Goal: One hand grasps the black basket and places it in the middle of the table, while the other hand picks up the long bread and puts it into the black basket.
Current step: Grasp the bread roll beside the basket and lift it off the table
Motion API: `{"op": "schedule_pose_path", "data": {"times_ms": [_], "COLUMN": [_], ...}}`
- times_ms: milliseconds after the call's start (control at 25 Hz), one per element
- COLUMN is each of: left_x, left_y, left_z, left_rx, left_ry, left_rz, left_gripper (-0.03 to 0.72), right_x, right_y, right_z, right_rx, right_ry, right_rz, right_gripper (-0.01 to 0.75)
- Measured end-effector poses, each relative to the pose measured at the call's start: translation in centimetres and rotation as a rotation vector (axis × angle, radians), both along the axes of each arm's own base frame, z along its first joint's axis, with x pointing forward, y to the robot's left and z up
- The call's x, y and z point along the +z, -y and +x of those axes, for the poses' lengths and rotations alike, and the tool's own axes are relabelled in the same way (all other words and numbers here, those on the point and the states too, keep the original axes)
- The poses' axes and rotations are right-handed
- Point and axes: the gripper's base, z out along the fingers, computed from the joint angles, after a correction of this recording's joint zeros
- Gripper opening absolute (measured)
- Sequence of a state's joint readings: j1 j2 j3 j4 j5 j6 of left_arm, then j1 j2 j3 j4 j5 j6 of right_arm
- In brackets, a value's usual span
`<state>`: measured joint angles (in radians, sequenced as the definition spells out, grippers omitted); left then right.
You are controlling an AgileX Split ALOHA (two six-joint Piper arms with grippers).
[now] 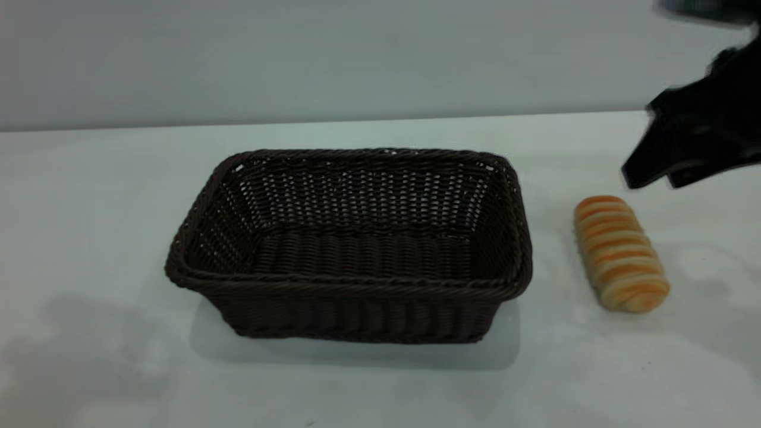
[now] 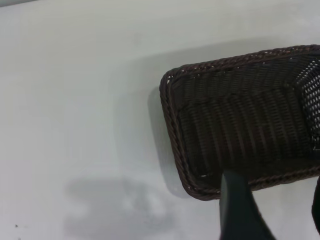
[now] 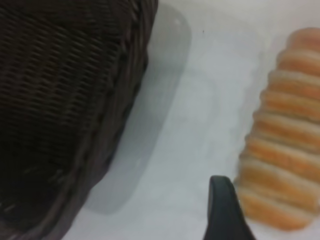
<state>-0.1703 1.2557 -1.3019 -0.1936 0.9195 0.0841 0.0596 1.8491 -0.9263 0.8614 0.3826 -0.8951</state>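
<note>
A white desk [image 1: 89, 196] carries two things. The black basket [image 1: 351, 246], a large dark woven rectangle, sits near the middle of the desk with its open top facing up and nothing inside it. Its long axis runs side to side across the exterior view. The long bread [image 1: 620, 252], a small golden loaf with pale crosswise stripes, lies on the desk just to the right of the basket, apart from it. Its long axis runs roughly from the far side of the desk toward the near side, with the near end angled a little to the right.

The right pincer [image 1: 654, 178] hangs in the air above and slightly behind the bread, touching nothing. From these views it cannot be told how wide it stands; the right wrist view shows only one dark fingertip [image 3: 222, 210], just beside the loaf. The left pincer is out of the exterior view; the left wrist view looks down on one end of the basket, with one dark finger [image 2: 240, 210] showing and nothing held, and it stands part open.

The basket step looks finished. The bread pickup appears to be the step in hand: the right pincer would need to descend and close across the loaf's narrow width.
</note>
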Motion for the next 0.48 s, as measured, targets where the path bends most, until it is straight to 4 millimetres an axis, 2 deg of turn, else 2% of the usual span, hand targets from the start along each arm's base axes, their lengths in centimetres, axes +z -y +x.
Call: {"op": "schedule_pose_path", "data": {"times_ms": [280,480], "left_x": [-0.1,-0.2], "left_y": [0.0,0.0], "left_z": [-0.1,-0.3], "left_rx": [-0.005,-0.008], "left_ry": [-0.018,-0.036], "left_rz": [0.001,0.004], "left_gripper": [0.422,0.422], "right_x": [-5.1,-7.7], "right_y": [0.0,0.1], "right_z": [3.6,4.4], "right_rx": [-0.01,-0.015], "right_ry": [-0.094,-0.146], "right_rz": [-0.077,-0.1], "right_gripper": [0.452,0.442]}}
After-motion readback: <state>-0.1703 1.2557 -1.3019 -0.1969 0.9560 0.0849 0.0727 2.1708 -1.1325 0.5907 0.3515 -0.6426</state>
